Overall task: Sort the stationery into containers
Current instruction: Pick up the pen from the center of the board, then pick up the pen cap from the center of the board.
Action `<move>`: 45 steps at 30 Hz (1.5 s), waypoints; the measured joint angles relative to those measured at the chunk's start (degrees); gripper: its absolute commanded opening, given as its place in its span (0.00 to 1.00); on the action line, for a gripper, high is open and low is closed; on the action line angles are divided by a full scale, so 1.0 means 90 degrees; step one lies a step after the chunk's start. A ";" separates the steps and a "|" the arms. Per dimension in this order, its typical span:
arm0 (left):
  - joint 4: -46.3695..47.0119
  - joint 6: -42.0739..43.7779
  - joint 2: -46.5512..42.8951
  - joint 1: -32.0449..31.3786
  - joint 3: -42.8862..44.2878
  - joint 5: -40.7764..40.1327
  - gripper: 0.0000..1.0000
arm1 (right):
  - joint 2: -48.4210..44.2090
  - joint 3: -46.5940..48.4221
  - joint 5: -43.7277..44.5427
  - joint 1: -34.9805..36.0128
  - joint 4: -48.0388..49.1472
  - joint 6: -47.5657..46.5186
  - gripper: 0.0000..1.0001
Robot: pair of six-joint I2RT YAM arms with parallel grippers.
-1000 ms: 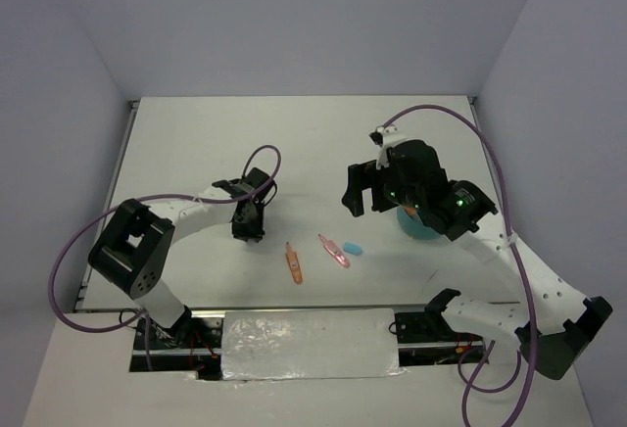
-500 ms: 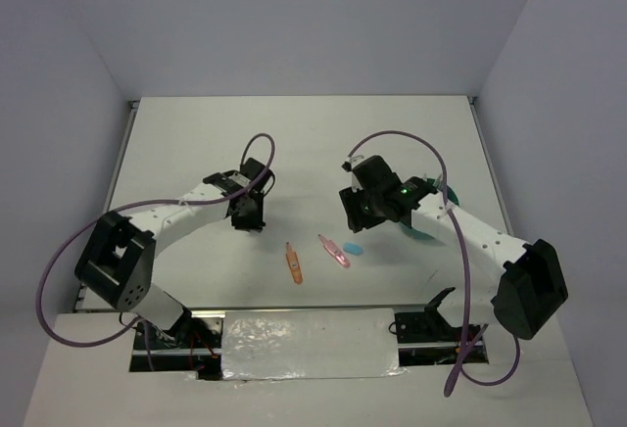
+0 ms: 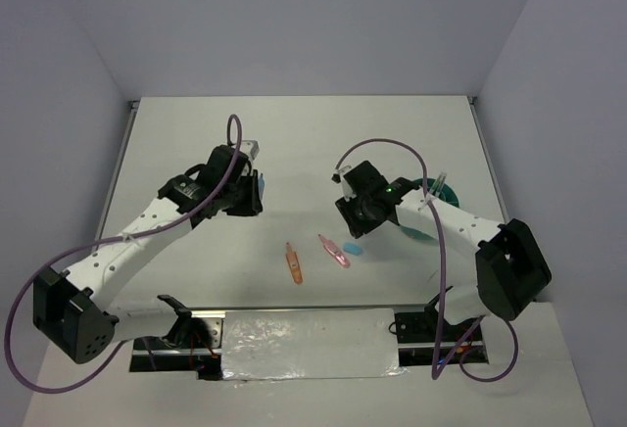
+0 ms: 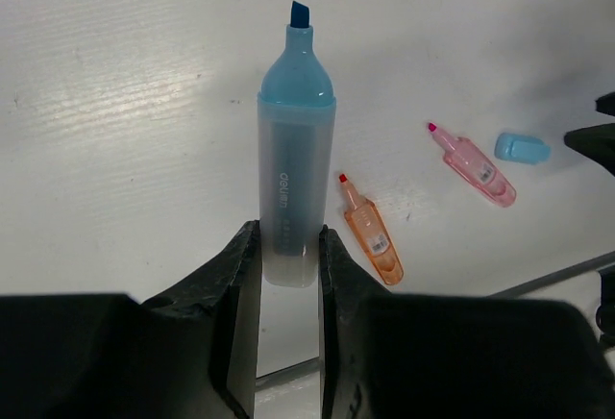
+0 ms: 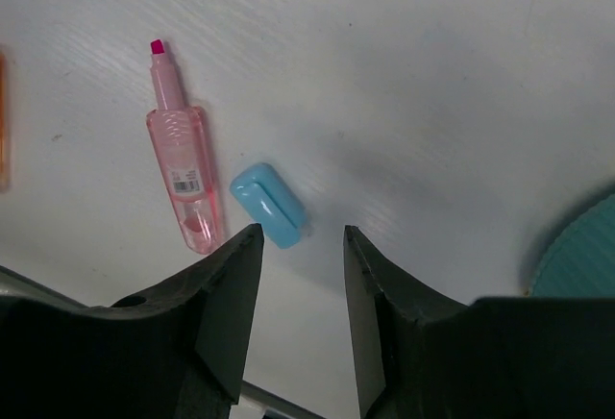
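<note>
**A:** What is on the left?

**B:** Left of centre in the overhead view, the left tool [image 4: 288, 251] is closed on a blue highlighter [image 4: 295, 150], apparently lifted off the white bench [image 3: 196, 133]. The fingers pinch its frosted lower barrel. The light blue collar and bare chisel tip point away from the wrist camera, and it wears no cap.

**A:** How would it handle?

**B:** Probably light, stiff, smooth plastic, so it could slip or pivot in a narrow pinch. Mid-barrel looks the safest hold. The exposed tip may mark whatever it brushes.

**A:** And moving right?

**B:** Low in the middle of the overhead view lie an orange highlighter [image 4: 373, 236], then a pink highlighter [image 4: 473, 164]. Both are short, clear-bodied and uncapped, near each other but apart. Just beside the pink one sits a small rounded blue cap [image 5: 269, 205].

**A:** The other arm?

**B:** The right tool [image 5: 298, 256] hovers just by the cap, fingers apart with bare bench between them, holding nothing. The cap looks tiny, light and slick, and is best pinched across its narrow sides.

**A:** The container?

**B:** The teal cup [image 5: 581, 256] stands right of centre, largely hidden by the right arm. Its ribbed edge shows at the lower right of the right wrist view. Its compartments cannot be made out.
</note>
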 measured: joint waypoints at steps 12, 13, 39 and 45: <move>-0.0056 0.0202 -0.0639 0.0000 -0.0114 0.0248 0.00 | 0.0622 0.0015 -0.0403 0.0119 0.0051 -0.0328 0.53; -0.0066 0.0202 -0.0644 0.0000 -0.0112 0.0250 0.00 | 0.0673 0.0019 -0.0430 0.0126 0.0036 -0.0347 0.53; -0.0197 0.0364 -0.0758 0.0002 -0.0228 0.0342 0.00 | 0.1586 0.0364 -0.0491 0.0345 -0.0296 -0.0585 0.48; -0.0209 0.0364 -0.0831 0.0002 -0.0296 0.0350 0.00 | 0.1770 0.0410 -0.0406 0.0345 -0.0296 -0.0585 0.47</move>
